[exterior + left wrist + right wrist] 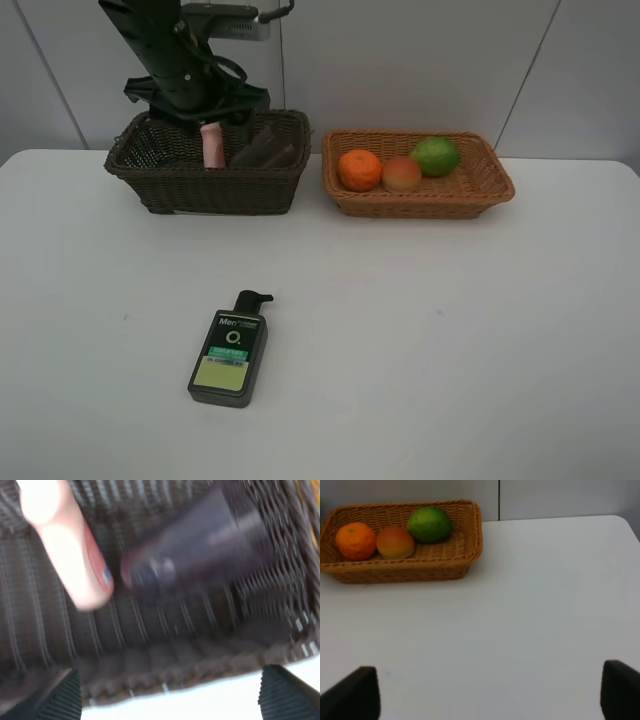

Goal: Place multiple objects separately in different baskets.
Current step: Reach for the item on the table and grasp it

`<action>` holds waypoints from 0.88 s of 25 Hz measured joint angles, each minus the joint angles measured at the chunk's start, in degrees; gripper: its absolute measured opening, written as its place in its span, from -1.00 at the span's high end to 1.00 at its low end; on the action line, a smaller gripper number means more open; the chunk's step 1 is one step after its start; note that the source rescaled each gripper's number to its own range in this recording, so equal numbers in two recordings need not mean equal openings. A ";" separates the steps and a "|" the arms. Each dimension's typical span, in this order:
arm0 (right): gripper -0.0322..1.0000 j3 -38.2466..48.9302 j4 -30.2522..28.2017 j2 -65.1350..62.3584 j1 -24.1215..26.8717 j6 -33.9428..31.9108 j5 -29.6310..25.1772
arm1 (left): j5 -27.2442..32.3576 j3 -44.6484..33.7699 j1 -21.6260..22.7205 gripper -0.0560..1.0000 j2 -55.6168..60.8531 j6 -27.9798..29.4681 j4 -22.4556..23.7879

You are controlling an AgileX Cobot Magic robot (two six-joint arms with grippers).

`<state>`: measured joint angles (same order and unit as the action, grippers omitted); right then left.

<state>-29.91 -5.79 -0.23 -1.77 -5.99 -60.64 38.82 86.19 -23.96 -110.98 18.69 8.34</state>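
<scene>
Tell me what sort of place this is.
Probably a robot test bench, not a home: a bare white table against plain grey wall panels, with two wicker baskets staged for sorting.

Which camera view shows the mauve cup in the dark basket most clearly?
The left wrist view shows the mauve cup best: it fills much of the picture, lying on its side beside the pink bottle, though blurred. The exterior high view shows the cup small, partly hidden by the dark basket wall. The right wrist view does not show it.

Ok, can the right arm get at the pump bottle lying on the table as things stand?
Probably yes: the pump bottle lies flat on open table with nothing near it, and the right gripper is open and empty.
</scene>
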 joint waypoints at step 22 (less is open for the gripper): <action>-0.73 0.00 0.00 0.00 0.00 0.00 0.00 | 8.42 -21.59 -9.92 -0.85 11.66 -41.38 -2.24</action>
<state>-29.91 -5.79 -0.23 -1.77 -5.99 -60.64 47.24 64.60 -33.88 -99.31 -22.69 6.10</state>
